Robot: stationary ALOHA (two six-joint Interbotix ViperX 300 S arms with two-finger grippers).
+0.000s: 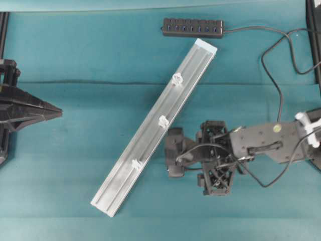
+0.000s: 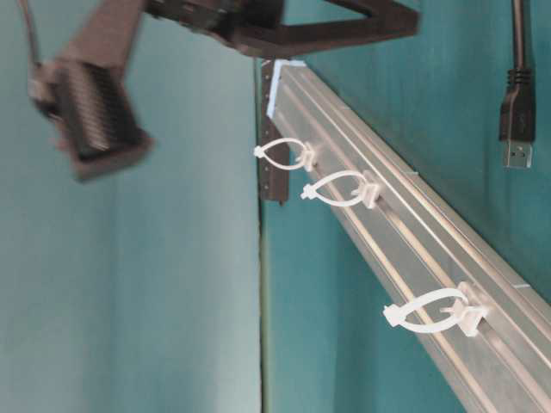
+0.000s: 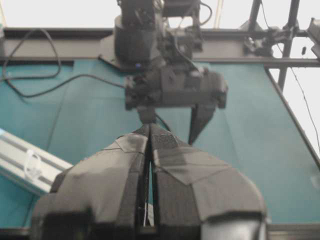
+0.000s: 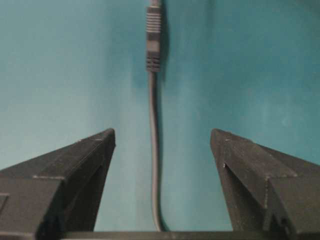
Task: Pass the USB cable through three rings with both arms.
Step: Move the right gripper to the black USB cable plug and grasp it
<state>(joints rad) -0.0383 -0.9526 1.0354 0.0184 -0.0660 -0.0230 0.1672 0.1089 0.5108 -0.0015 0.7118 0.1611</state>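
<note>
The USB cable (image 1: 279,95) runs from the black hub (image 1: 193,27) down the right side and under my right arm. In the right wrist view the cable (image 4: 154,150) lies on the cloth between my right gripper's (image 4: 162,134) open jaws, untouched, its ribbed plug end (image 4: 153,40) ahead. The plug (image 2: 516,120) also shows in the table-level view. My right gripper (image 1: 173,154) hovers just right of the rail. Three white rings (image 1: 176,79) (image 1: 163,121) (image 1: 136,163) sit along the silver rail (image 1: 150,135). My left gripper (image 1: 56,111) is shut and empty at the far left.
The rail lies diagonally across the middle of the teal cloth. The hub sits at the back edge. In the left wrist view a ring (image 3: 32,165) on the rail shows at lower left, and the right gripper (image 3: 175,117) faces me.
</note>
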